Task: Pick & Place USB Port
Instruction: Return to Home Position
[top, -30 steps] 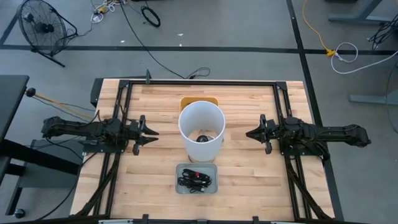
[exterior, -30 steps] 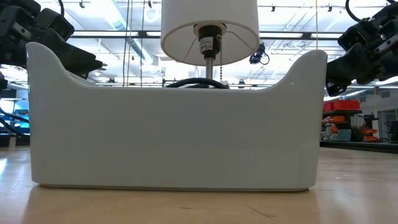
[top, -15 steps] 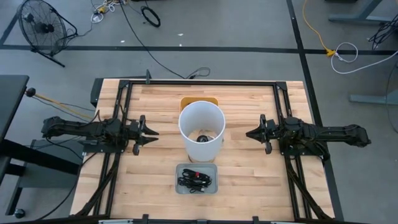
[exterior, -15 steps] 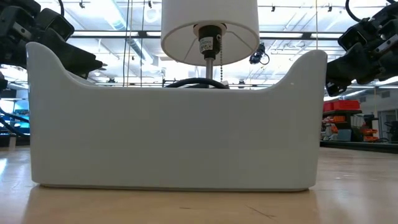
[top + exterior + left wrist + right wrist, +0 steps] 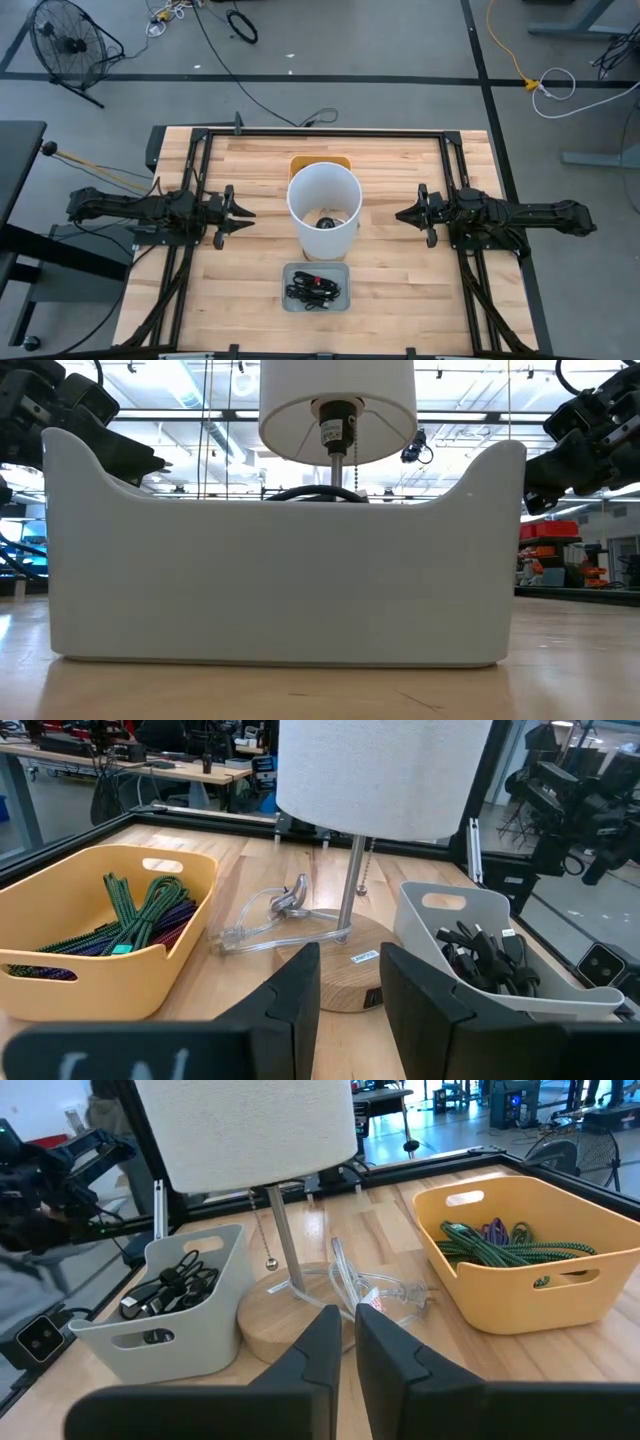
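black cables (image 5: pixel 313 290) lie heaped in the white bin (image 5: pixel 289 300), which sits at 6 o'clock from the lamp (image 5: pixel 323 205), close to the table's (image 5: pixel 260 160) near edge. green cables (image 5: pixel 140 915) lie in the yellow bin (image 5: pixel 320 159) at 12 o'clock from the lamp. seen from above, that bin is half hidden under the shade and sits just inside the far rail (image 5: pixel 320 133).

dark rails run along all four table edges. bare wood lies open on both sides of the lamp, at 9 and at 3 o'clock, with nothing on it between the lamp and either arm. the two bins and the lamp base crowd the middle line from 12 to 6 o'clock, and a clear cable (image 5: pixel 270 920) rests on the wooden base.

left gripper (image 5: pixel 243 213) hangs at 9 o'clock from the lamp, well apart from it and pointing toward it. its fingers (image 5: pixel 290 1010) stand a little apart with a narrow gap, holding nothing and touching nothing.

right gripper (image 5: pixel 400 214) hangs at 3 o'clock, also well apart from the lamp and facing it. its fingers (image 5: pixel 310 1350) are nearly together with only a thin slit between them, empty.

from table height the white bin fills the middle of the view, with a black loop just over its rim.
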